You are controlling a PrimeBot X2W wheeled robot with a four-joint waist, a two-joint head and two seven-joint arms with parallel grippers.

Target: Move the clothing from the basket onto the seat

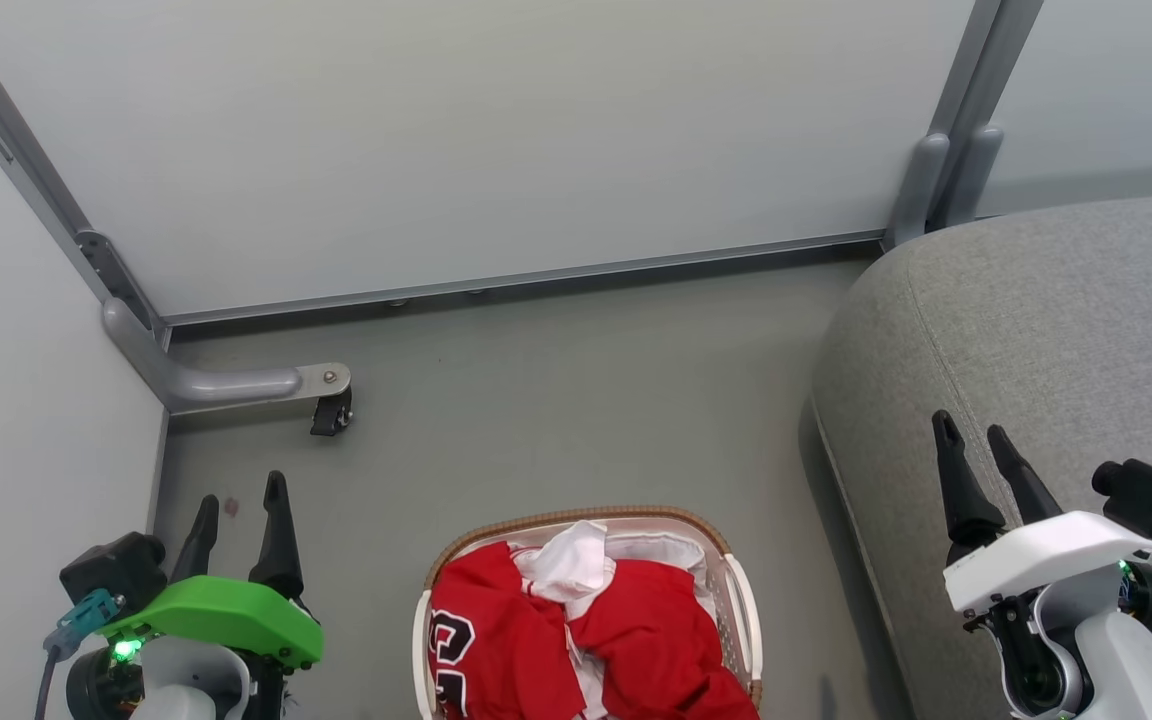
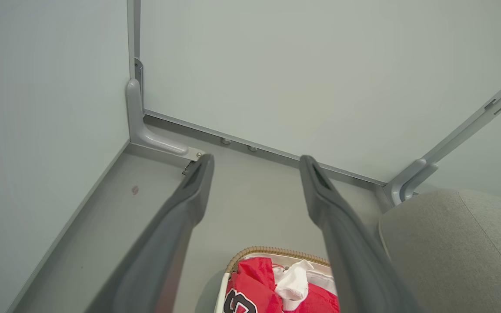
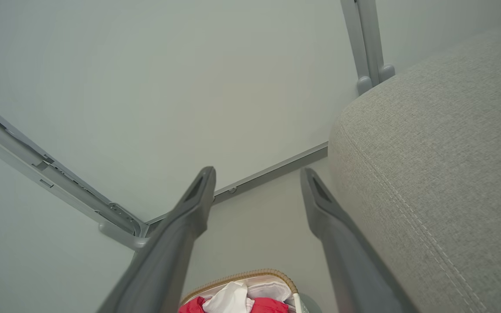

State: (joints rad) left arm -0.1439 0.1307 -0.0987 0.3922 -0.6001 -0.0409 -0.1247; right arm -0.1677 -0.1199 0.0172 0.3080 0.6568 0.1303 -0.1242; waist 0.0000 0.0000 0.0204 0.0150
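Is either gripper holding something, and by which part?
Nothing is held. The left gripper and right gripper are open and empty; the clothing lies in the basket.

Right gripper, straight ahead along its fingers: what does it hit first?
Probably the white wall panel above its base rail, seen between the fingers of the open right gripper. The seat lies close beside that line; depth is unclear.

Open grey floor [image 1: 556, 400] lies between the basket [image 1: 576, 517] and the far panel [image 1: 436, 140]; basket mouth open from above, heaped with clothing [image 1: 656, 630]; seat [image 1: 1036, 330] bounds the right, a narrow floor strip separating it from the basket; left panel [image 1: 26, 400] and a castered metal foot [image 1: 246, 385] close the far-left corner.
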